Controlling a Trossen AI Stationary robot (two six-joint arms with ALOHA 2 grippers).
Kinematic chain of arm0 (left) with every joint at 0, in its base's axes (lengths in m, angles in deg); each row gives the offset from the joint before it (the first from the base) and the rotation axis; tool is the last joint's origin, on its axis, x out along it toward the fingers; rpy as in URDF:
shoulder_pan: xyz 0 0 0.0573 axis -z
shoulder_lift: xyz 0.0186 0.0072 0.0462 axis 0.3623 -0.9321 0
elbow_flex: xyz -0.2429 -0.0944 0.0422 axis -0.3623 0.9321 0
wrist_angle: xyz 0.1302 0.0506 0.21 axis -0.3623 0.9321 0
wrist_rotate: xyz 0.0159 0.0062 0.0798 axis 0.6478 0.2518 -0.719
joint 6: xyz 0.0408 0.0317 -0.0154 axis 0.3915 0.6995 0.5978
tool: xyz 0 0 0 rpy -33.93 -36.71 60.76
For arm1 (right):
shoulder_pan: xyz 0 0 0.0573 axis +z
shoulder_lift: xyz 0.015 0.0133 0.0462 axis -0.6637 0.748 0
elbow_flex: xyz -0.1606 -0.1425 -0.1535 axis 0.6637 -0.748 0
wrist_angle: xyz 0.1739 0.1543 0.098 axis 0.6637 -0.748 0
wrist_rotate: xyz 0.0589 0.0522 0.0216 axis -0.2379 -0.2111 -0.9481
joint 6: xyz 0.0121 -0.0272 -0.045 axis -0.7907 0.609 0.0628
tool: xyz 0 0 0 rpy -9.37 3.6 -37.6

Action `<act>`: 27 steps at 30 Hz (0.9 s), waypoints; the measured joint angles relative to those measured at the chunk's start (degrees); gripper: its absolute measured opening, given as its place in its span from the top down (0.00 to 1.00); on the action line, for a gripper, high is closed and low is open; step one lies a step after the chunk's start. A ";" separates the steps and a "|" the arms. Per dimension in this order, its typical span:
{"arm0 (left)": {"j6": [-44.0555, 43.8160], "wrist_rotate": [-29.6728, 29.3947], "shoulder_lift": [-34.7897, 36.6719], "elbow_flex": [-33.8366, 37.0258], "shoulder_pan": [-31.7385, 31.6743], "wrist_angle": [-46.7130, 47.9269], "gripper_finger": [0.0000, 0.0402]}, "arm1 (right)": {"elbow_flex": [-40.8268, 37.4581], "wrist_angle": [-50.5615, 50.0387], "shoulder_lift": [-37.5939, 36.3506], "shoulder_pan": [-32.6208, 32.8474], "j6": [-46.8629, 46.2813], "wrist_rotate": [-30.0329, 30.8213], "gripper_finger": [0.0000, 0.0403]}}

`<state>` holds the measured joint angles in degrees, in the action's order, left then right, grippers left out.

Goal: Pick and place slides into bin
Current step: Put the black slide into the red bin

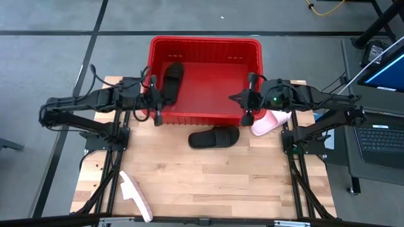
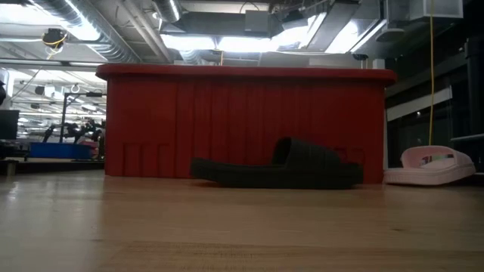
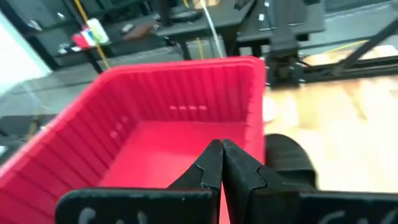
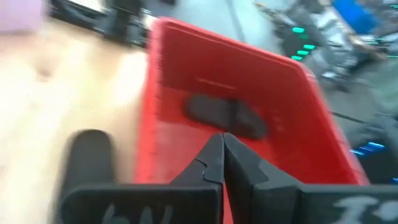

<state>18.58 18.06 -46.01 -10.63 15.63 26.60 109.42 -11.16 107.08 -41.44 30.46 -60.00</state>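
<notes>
High view: one black slide (image 1: pixel 173 79) already lies in the bin (image 1: pixel 205 43), toward its left wall, so the job is a quarter done by my count. My left pincer (image 1: pixel 156 101) hovers at the bin's near-left corner with its fingers pressed together on nothing — the left wrist view shows them meeting over the red floor. My right pincer (image 1: pixel 247 104) sits at the near-right corner, also pinched shut and empty.

Three slides are left on the tabletop (image 1: pixel 208 183). The second black slide (image 1: pixel 214 137) lies just outside the bin's near wall, between my two arms. A pink slide (image 1: pixel 270 122) rests beside the bin's right corner, close under my right arm, and the other pink slide (image 1: pixel 136 196) is well apart, near the front-left edge.

I judge I am between picks. The next move calls for spreading one pincer's fingers, coming down on the black slide's strap — the nearest piece — and lifting it clear of the rim.
</notes>
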 joint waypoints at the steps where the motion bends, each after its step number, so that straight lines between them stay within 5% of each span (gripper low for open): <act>1: -0.67 -0.06 0.00 0.00 0.79 0.69 1.00 | 0.00 0.08 0.04 0.00 -0.51 -2.51 0.98; 6: -3.16 -1.18 -0.01 0.00 3.72 4.48 1.00 | 0.00 1.54 1.44 1.19 -9.82 -7.85 0.99; 12: -1.34 -1.74 0.09 0.00 6.49 5.14 1.00 | 0.00 1.39 6.41 5.15 -23.95 0.67 0.99; 20: -1.27 0.64 0.11 0.00 12.91 7.98 1.00 | -0.02 12.11 13.70 14.73 -29.71 1.69 0.99; 27: -3.17 -2.75 0.13 0.00 18.09 12.00 1.00 | -0.02 12.94 14.25 24.41 -40.21 17.78 0.99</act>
<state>15.41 15.32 -45.88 -10.63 33.71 38.60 109.40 1.78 121.34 -17.03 -9.75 -42.22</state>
